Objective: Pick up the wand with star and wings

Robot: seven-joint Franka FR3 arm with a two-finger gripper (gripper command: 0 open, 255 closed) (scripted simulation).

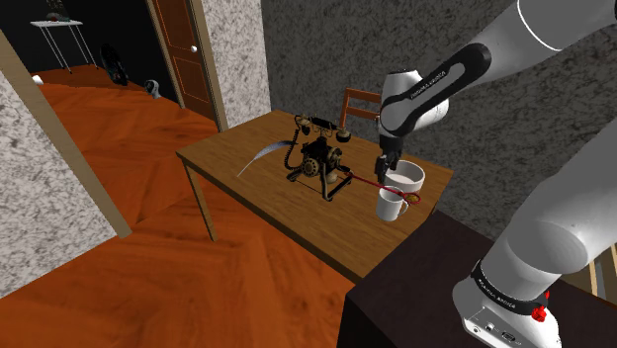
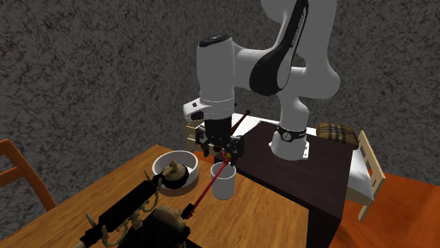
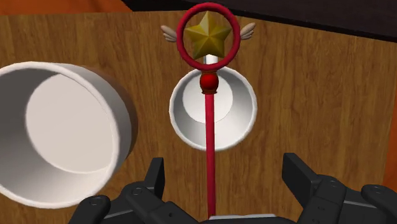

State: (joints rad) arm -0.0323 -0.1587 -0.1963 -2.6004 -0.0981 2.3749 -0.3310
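- The gripper [image 3: 226, 167] hangs low over the wooden table [image 3: 318, 95], pointing down, its two black fingers [image 3: 156, 175] spread wide.
- The wand [image 3: 210, 146] runs out from between those fingers. In the wrist view its thin red shaft touches neither of them.
- The shaft crosses the open mouth of a white mug [image 3: 188, 118]. Beyond the mug, on the side of the dark stand [image 1: 435, 277], is the wand's head: a red ring around a gold star, with a small pale wing on each side.
- In the second exterior view the wand [image 2: 208, 189] slants upward past the mug [image 2: 223, 184] to the gripper [image 2: 222, 151]. It may rest on the mug's rim, though I cannot tell for sure.
- A white bowl [image 3: 121, 121] stands just beside the mug.
- In the shoulder view the gripper [image 1: 384, 170] is just above the bowl [image 1: 407, 176] and mug [image 1: 392, 207]. The wand [image 1: 364, 182] reaches from there toward an old black telephone [image 1: 318, 158] at mid-table.
- A wooden chair [image 1: 358, 99] stands behind the table, against the grey wall.
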